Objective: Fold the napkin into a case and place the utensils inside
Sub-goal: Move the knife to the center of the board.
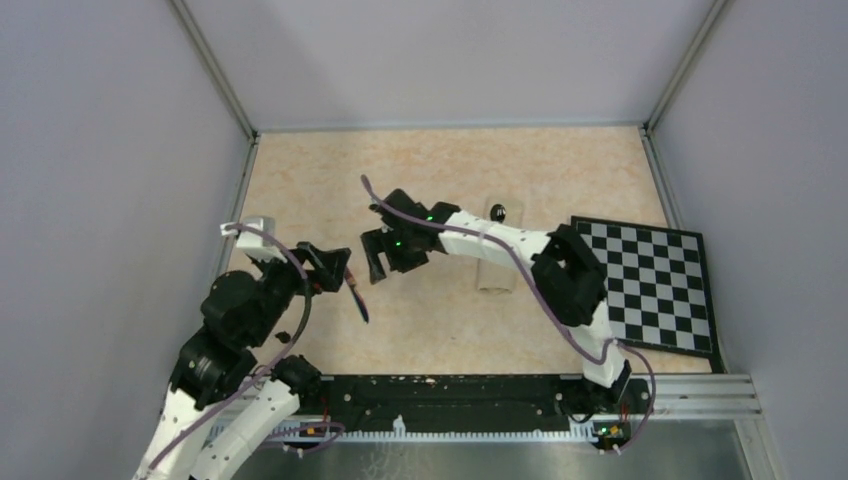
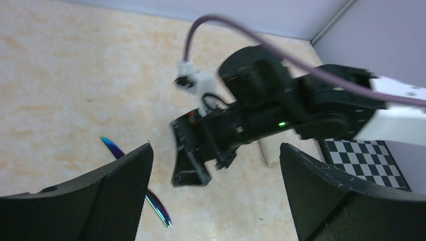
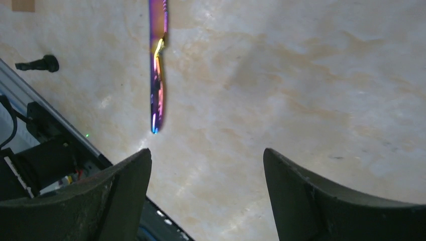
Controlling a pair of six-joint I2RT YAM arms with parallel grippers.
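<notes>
The purple iridescent knife [image 1: 358, 300] lies on the tabletop left of centre. It also shows in the left wrist view [image 2: 158, 207], partly behind my left finger, and in the right wrist view [image 3: 157, 75]. My left gripper [image 1: 335, 266] [image 2: 216, 148] is open and empty, its tip by the knife's far end. My right gripper [image 1: 378, 258] [image 3: 207, 168] is open and empty, hovering just right of the knife. The case [image 1: 493, 278] [image 2: 271, 153] is a narrow beige roll, mostly under the right arm. The spoon's black bowl [image 1: 498, 211] shows at the case's far end.
A black-and-white checkerboard [image 1: 650, 280] lies at the right. A black rail [image 1: 450, 395] [image 3: 50, 145] runs along the near edge. Grey walls enclose the table on three sides. The two grippers are close together.
</notes>
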